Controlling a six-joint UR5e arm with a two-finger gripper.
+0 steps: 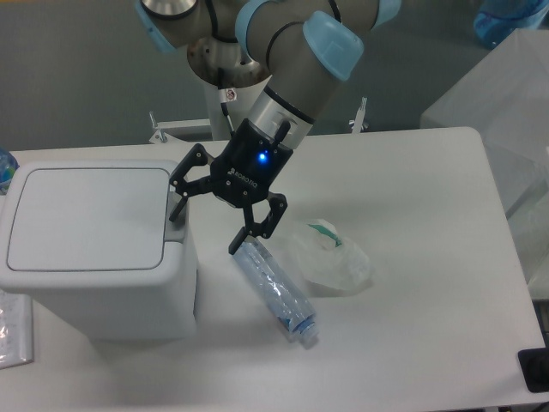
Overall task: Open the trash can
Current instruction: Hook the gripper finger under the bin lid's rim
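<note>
The trash can is a large boxy white bin at the left of the table, with its flat square lid down. A grey tab sits at the lid's right rim. My gripper is open and empty, fingers spread wide. One fingertip is right at the grey tab on the can's right edge. The other fingertip hangs over the top end of the clear bottle.
A clear plastic bottle lies diagonally on the table just right of the can. A small translucent bag with a green mark lies to its right. A clear wrapper sits at the left edge. White covered boxes stand at the far right.
</note>
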